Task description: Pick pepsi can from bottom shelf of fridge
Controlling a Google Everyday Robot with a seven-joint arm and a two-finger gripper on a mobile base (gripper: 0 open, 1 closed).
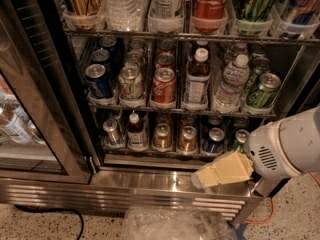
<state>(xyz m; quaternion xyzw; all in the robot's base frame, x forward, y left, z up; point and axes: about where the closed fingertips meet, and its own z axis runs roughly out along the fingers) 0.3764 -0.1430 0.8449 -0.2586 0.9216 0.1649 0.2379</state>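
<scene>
The fridge (150,180) stands open, with its stainless base and slatted grille below. Its bottom shelf (150,153) is dim and holds small cans in clear lanes. The pepsi can (214,140), dark blue with a silver top, stands upright fifth from the left, between a copper-brown can (188,138) and a green can (239,138). My gripper (200,179), beige on a white arm (290,144), comes in from the right. It hangs in front of the steel base, just below and slightly left of the pepsi can, apart from it.
The glass door (30,109) stands closed at the left. The middle shelf holds cans and bottles, among them a blue can (98,80) and a water bottle (231,84). A crumpled clear plastic bag (175,225) lies on the floor in front, along with a black cable (60,211) and an orange cable (270,216).
</scene>
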